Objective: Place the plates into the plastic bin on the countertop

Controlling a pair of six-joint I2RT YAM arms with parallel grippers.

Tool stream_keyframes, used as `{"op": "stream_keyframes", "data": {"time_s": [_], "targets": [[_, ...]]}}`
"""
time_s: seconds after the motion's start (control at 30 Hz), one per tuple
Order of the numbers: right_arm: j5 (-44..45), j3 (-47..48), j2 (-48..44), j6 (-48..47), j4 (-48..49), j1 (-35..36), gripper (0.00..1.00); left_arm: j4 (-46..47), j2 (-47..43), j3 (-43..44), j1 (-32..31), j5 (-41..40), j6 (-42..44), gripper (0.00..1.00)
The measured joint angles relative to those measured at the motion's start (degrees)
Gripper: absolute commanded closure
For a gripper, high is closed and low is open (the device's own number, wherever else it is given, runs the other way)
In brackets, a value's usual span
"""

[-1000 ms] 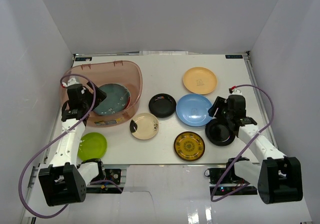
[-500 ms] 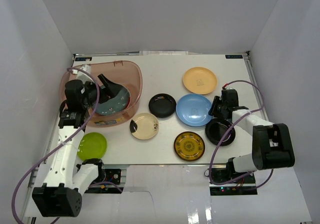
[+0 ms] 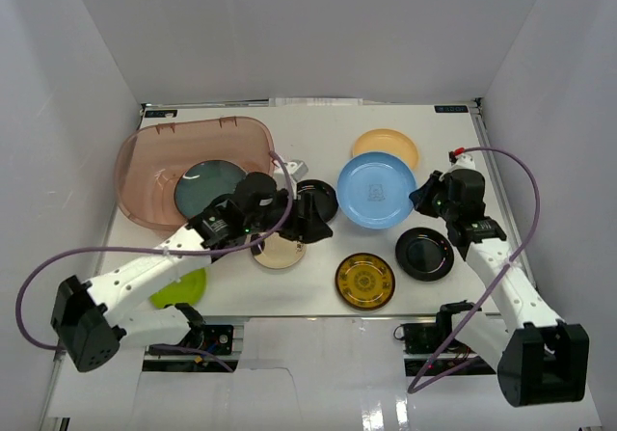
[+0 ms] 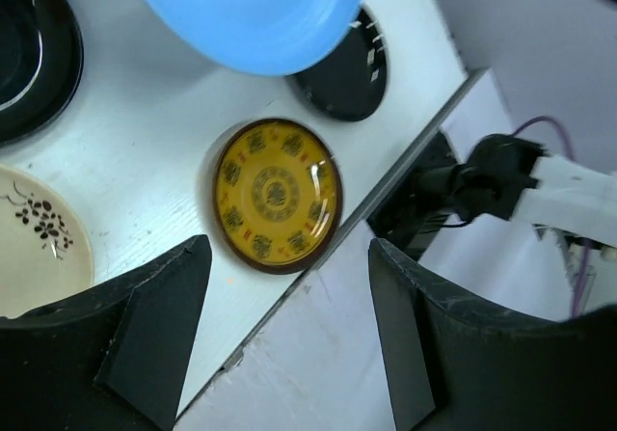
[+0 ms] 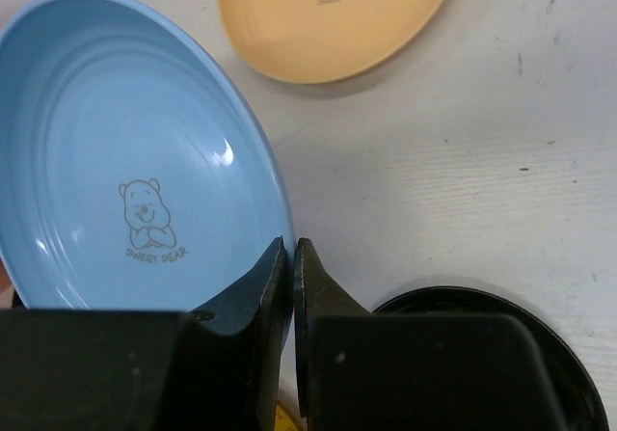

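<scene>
The plastic bin (image 3: pixel 145 166) stands at the far left of the countertop (image 3: pixel 318 127) with plate 1 (image 3: pixel 207 185) lying in it; plate 2 (image 3: pixel 188 284) lies in front of the bin at the near edge, partly under the left arm. Right of the bin, plate 3 (image 4: pixel 29 55) lies behind plate 4 (image 3: pixel 278 253), with the left gripper (image 4: pixel 287 335) above both. Further right, plate 5 (image 3: pixel 374 190) is off the surface, its right rim in the right gripper (image 5: pixel 292 257), before plate 6 (image 3: pixel 386 145) at the rear; plate 7 (image 3: pixel 365 281) lies near the front, plate 8 (image 3: pixel 424 253) just right of it

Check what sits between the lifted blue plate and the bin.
In the top view, between the blue plate and the plastic bin, the left pincer is open and partly covers a black plate.
</scene>
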Motion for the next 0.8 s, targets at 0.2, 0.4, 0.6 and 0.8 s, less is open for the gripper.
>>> {"op": "stream_keyframes", "data": {"time_s": [0.2,0.4,0.6,0.8], "targets": [[-7.3,-1.9,-8.8,1.3,-3.0,0.0,0.92,2.0,11.8,1.1,-4.2,-7.2,-0.7,0.26],[-13.1,-3.8,-11.8,2.5,-4.5,0.1,0.92,5.1,16.3,2.6,-4.3,-12.4,-0.9,0.38],[-17.3,-6.4,-11.9,3.5,-3.7,0.1,0.92,8.5,19.0,2.8,-4.4,-17.3,-1.8,0.59],[-17.1,-8.8,-13.4,2.8,-3.8,-0.3,0.88,10.4,19.9,3.4,-4.4,-18.9,-3.3,1.0]]}}
